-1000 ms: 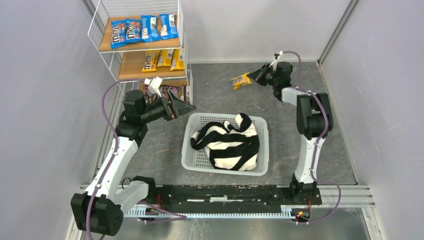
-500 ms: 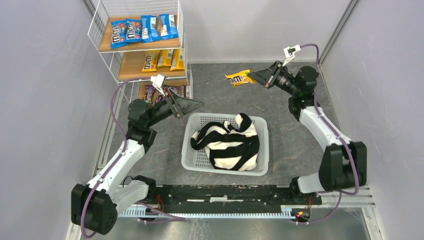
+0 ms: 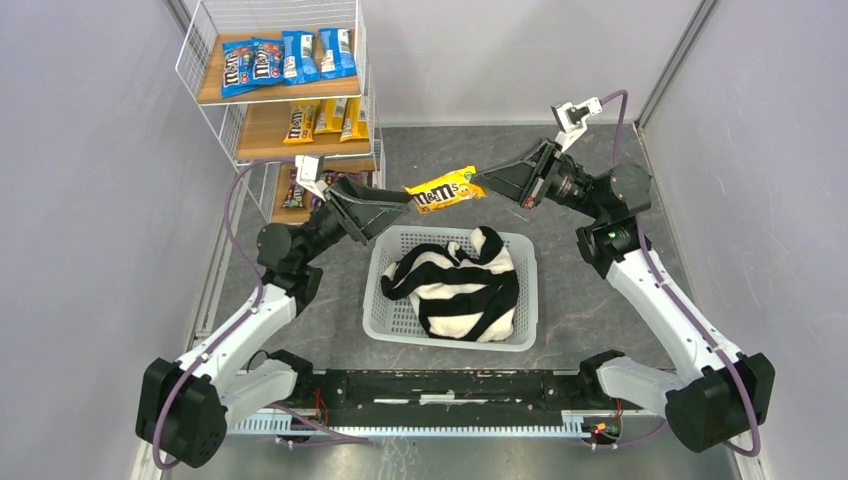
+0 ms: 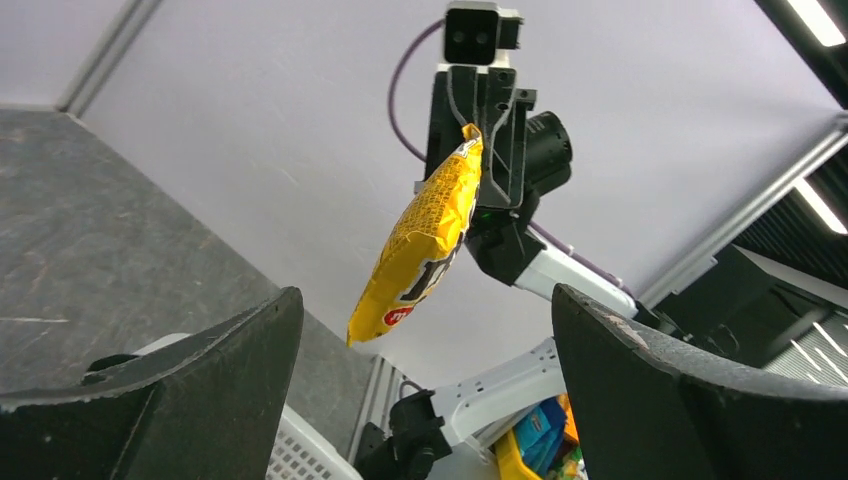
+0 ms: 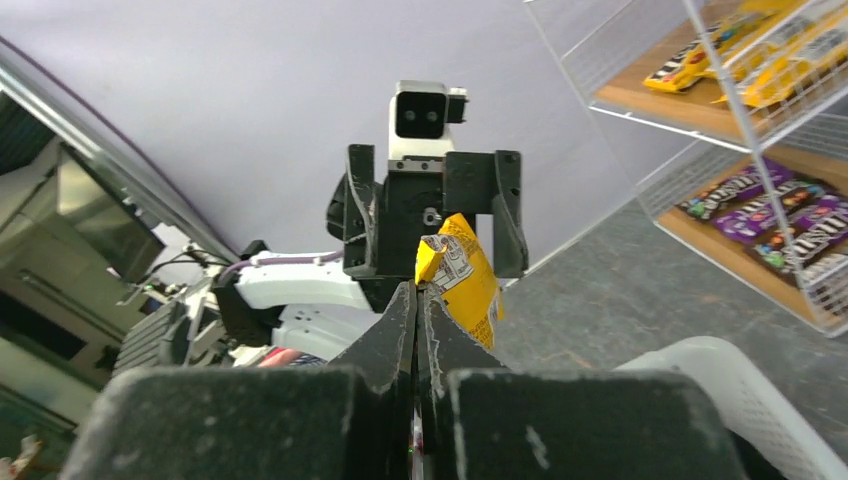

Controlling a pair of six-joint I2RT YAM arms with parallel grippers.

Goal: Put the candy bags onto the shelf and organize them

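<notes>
– Candy bag update: the yellow candy bag (image 3: 440,190) just moved a lot. A second ago the right pincer (image 3: 480,181) had it just right of centre in the upper part of the top view, low over the tabletop (image 3: 420,150). Now it's at centre frame, in the air just past the far rim of the basket (image 3: 525,290) with the striped cloth (image 3: 455,285) in it.

– Did the other arm do anything?

– Yep. The left pincer (image 3: 392,212) lifted and swung round from the shelf (image 3: 210,92) side to face the bag. Its jaws are spread wide with nothing in them. In its own wrist view the bag hangs framed between the two fingers (image 4: 200,380) but looks a bit beyond them, so it isn't gripped there yet.

– And the right one actually has it?

– Clenched on the bag's corner, and the right wrist view shows the jaws pressed flat on the foil. The rest dangles free.

– So it's a handover?

– That's my read. The shelf sits upper left, on the left arm's side. It has blue bags (image 3: 285,55) on top, yellow bags (image 3: 325,118) in the middle and dark ones on the bottom tier. I'd guess this one joins the yellow row once the left jaws close and the right ones let go.
</notes>
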